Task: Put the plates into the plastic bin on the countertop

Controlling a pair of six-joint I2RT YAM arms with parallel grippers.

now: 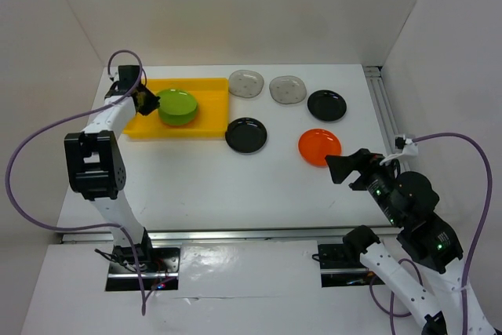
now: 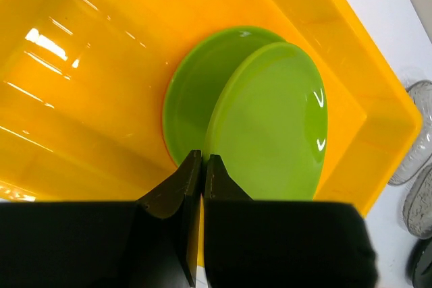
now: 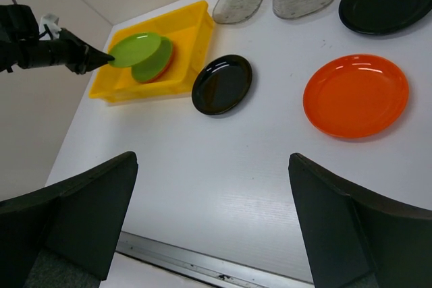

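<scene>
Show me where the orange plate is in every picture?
Top external: the orange plate lies right of centre on the white counter.
Left wrist: not in it.
Right wrist: the orange plate lies right of centre, in the upper half.
Shared landmark: the yellow bin shows in all three views.

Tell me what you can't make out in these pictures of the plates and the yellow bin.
- Left wrist view: the left gripper hides the near rim of the held green plate and the near wall of the yellow bin.
- Left wrist view: the grey plates are cut off by the right edge.
- Every view: anything under the lower green plate is covered by it.
</scene>
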